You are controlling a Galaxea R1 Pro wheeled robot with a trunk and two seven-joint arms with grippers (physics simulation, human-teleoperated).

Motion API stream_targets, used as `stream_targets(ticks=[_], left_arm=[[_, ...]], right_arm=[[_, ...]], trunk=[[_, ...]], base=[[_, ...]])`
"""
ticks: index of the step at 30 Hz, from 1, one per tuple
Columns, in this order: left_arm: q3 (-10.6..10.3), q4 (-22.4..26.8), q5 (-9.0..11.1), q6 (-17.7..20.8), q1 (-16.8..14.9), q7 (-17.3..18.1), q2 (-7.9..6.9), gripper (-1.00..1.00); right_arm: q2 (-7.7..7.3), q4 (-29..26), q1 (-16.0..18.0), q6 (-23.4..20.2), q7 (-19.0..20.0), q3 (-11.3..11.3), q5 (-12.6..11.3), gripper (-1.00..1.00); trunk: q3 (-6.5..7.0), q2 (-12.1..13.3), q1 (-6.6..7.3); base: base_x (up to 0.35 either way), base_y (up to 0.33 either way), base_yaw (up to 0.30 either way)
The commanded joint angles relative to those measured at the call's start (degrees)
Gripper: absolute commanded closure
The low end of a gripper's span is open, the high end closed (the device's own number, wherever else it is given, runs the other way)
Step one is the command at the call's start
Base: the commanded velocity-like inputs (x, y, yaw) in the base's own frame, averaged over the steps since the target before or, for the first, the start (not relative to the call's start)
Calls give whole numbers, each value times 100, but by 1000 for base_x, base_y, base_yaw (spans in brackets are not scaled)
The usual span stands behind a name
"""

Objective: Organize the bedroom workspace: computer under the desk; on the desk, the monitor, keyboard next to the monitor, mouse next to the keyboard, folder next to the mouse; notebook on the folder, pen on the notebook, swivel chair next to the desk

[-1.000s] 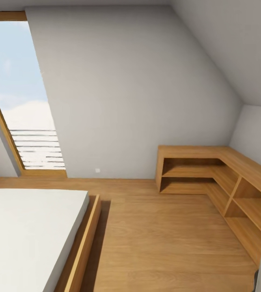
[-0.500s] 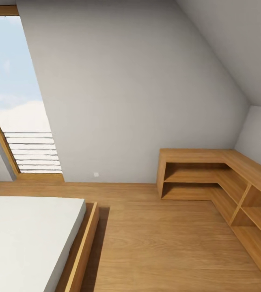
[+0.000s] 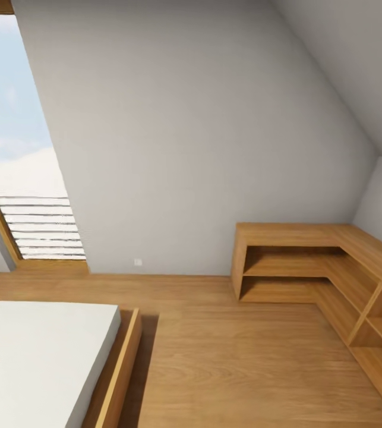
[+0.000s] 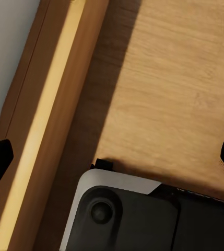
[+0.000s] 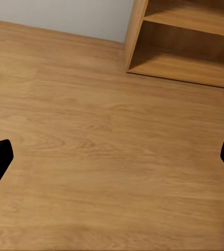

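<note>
This is an attic bedroom in a home: a low bed (image 3: pixel 36 351) with a white mattress in a wooden frame stands on a wood-plank floor (image 3: pixel 238 368). Behind the bed a tall slanted window (image 3: pixel 18 148) opens on sky, under a sloping ceiling. Across the floor from the bed, an L-shaped wooden shelf unit (image 3: pixel 327 267) fills the corner.

Left hand (image 4: pixel 112 157) spread wide over wooden floor (image 4: pixel 179 78), beside bed frame (image 4: pixel 49 115); robot base (image 4: pixel 143 214) below.

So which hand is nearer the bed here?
Left. The left hand hangs over the floor right beside the bed frame; the right hand is over floor near the shelf.
</note>
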State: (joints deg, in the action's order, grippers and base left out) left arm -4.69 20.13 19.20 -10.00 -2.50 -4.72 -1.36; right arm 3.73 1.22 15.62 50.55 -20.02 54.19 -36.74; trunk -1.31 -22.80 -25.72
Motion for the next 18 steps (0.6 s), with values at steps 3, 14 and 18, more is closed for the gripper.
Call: stream_targets(ticks=[3, 14, 18], left_arm=[[-49, 0, 31, -19, -5, -38, -5, -100], [-41, 0, 31, -20, -5, -39, -5, -100], [-41, 0, 31, -20, -5, -39, -5, -100]], right_arm=[[0, 12, 8, 8, -46, 47, 0, -100], [-4, 17, 8, 8, -38, 48, 0, -100], [-4, 16, 9, 8, 5, 46, 0, -100]], trunk=[[-13, -12, -7], [-13, -12, -7], [-13, -12, -7]], base=[[329, 0, 0], [329, 0, -66], [329, 0, -220]])
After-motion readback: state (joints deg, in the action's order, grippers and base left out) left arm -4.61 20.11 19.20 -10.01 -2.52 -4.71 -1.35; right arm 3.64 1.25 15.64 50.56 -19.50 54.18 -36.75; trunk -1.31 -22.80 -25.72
